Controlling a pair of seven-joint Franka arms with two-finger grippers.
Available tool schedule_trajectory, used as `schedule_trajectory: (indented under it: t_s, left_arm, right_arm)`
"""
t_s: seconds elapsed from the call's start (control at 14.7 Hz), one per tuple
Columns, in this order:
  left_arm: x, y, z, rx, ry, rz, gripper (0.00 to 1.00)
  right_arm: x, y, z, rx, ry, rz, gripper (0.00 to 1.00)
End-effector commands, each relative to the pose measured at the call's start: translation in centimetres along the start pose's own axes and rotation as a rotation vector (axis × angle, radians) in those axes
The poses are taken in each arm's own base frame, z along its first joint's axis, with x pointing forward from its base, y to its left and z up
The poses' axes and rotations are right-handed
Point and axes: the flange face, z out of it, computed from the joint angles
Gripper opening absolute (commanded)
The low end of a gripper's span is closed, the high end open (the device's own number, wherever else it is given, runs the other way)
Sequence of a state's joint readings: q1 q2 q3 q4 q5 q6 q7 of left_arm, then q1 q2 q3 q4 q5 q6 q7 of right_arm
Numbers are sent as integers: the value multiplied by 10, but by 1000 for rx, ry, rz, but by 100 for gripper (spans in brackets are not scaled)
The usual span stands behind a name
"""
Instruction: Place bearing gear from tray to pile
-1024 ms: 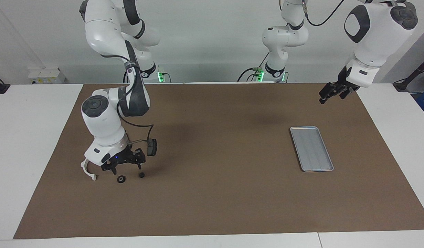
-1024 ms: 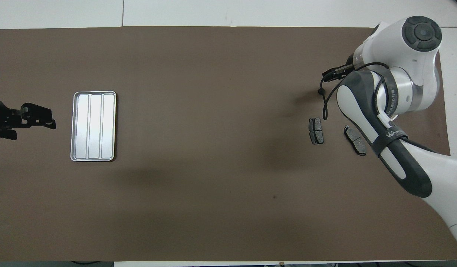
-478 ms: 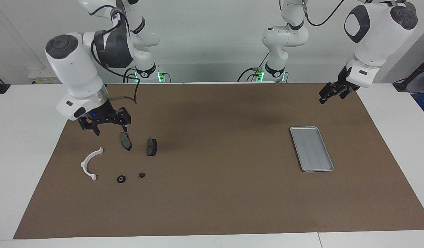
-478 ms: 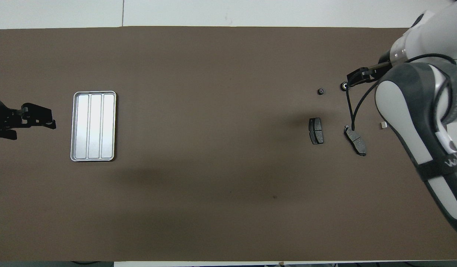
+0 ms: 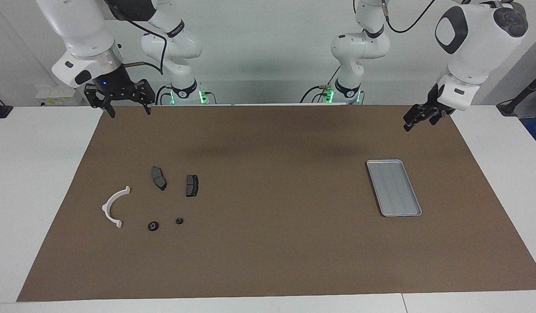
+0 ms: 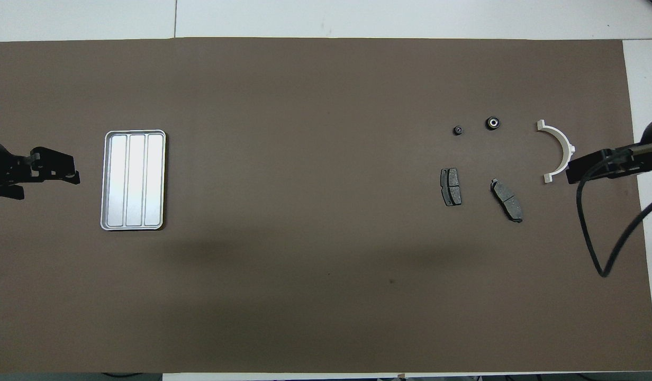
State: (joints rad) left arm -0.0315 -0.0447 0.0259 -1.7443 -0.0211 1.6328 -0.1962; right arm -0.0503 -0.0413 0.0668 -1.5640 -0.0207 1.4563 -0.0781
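The silver-grey tray (image 5: 394,188) (image 6: 134,180) lies bare toward the left arm's end of the brown mat. At the right arm's end sits the pile: a white half-ring bracket (image 5: 106,208) (image 6: 564,142), two dark brake-pad pieces (image 5: 158,178) (image 6: 451,187), a small dark ring that I take for the bearing gear (image 5: 153,226) (image 6: 492,123), and a smaller round part (image 5: 179,221) (image 6: 457,130). My right gripper (image 5: 129,112) (image 6: 576,172) hangs open and holds nothing, high over the mat's edge by its own base. My left gripper (image 5: 410,124) (image 6: 72,174) waits open in the air beside the tray.
The brown mat (image 5: 272,243) covers most of the white table (image 5: 37,174). A loose black cable (image 6: 596,233) hangs from the right arm over the mat's end near the bracket.
The right arm rose from just above the small round parts and drew back toward its base, uncovering the bracket and the pile. The left arm stayed still.
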Motion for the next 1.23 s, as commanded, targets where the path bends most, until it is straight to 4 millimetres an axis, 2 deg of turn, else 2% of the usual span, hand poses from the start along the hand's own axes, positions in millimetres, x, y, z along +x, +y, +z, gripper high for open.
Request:
schedule_trajectory:
  t_s: [0.0, 0.14, 0.41, 1.16]
  left_arm:
    - [-5, -3, -7, 3, 3, 3, 100]
    - [-5, -3, -7, 3, 3, 3, 100]
    - [-5, -3, -7, 4, 2, 2, 100]
    - [-5, -3, -7, 4, 2, 2, 100]
  right_arm:
    - [-13, 4, 2, 19, -14, 37, 100]
    - [-8, 3, 3, 17, 4, 103, 100]
    - [0, 3, 29, 17, 13, 61, 100]
    - [3, -2, 25, 11, 23, 36, 100]
